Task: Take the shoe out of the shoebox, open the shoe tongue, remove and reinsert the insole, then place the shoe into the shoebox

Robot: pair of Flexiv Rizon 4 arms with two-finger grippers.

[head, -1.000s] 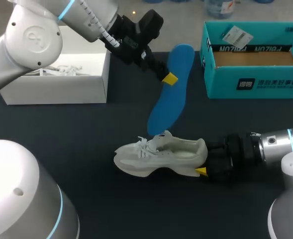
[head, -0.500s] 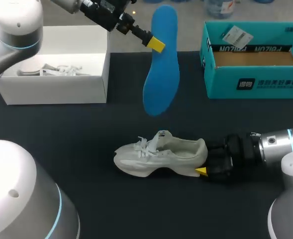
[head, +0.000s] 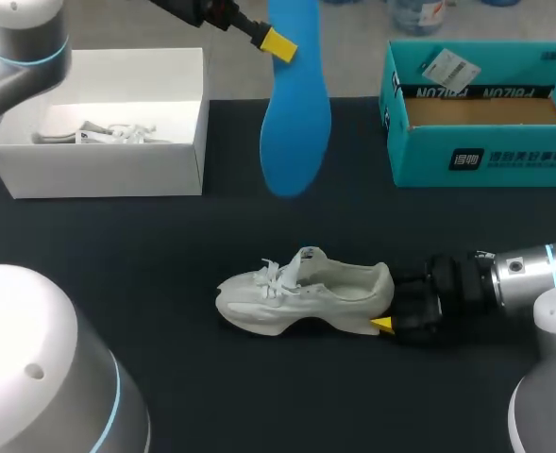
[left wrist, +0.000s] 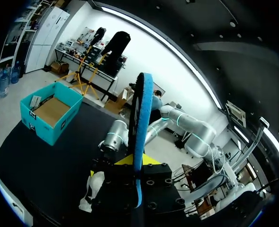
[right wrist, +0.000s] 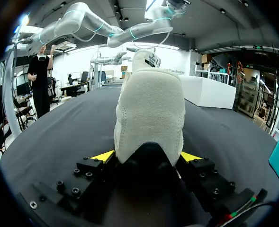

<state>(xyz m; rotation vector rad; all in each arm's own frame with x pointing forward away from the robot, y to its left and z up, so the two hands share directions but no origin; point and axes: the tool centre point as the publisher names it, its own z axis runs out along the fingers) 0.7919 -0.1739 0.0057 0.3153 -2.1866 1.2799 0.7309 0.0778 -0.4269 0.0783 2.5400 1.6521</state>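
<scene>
Left gripper [head: 278,44] is clamped on the blue insole [head: 296,123] near its upper end, and the insole hangs almost upright in the air, broad end pointing down. Below it and nearer the robot, the white shoe [head: 301,294] sits on its sole on the dark surface [head: 117,255], running crosswise, toe to the robot's left. Right gripper [head: 383,324] pinches the heel from both sides. That's the key: the insole's length stands nearly vertical while the shoe's opening lies level, so the insole likely needs to tip over and line up, broad end leading toward the toe. The left arm carries it; the right only steadies.
</scene>
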